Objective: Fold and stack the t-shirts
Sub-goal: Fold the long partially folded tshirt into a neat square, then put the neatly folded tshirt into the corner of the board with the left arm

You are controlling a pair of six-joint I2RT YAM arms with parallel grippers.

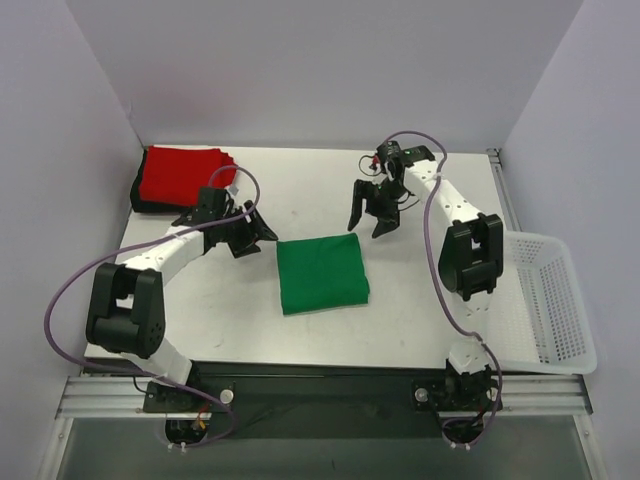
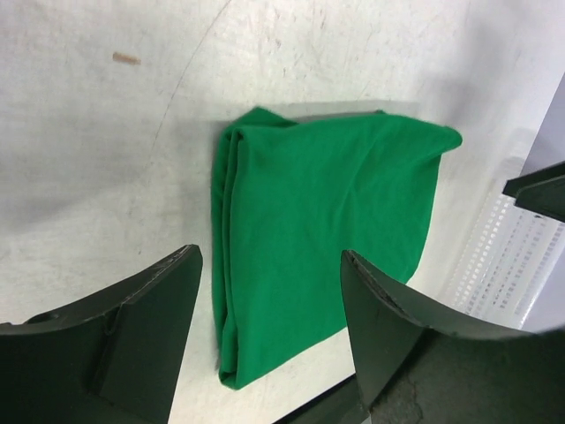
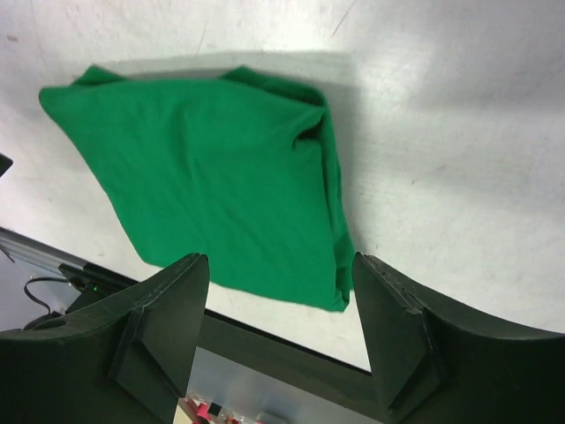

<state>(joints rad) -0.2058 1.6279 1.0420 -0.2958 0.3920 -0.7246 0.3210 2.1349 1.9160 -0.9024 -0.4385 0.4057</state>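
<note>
A bright green t-shirt [image 1: 321,274] lies folded into a rough square on the middle of the table. It also shows in the left wrist view [image 2: 318,230] and the right wrist view [image 3: 212,177]. A folded red t-shirt [image 1: 181,174] lies on a black one [image 1: 137,200] at the back left corner. My left gripper [image 1: 254,236] is open and empty, just left of the green shirt. My right gripper [image 1: 369,218] is open and empty, above the table behind the green shirt's far right corner.
A white mesh basket [image 1: 545,300] sits at the table's right edge, beside the right arm. The table's front edge and a metal rail [image 1: 320,385] run along the bottom. Grey walls enclose the back and sides.
</note>
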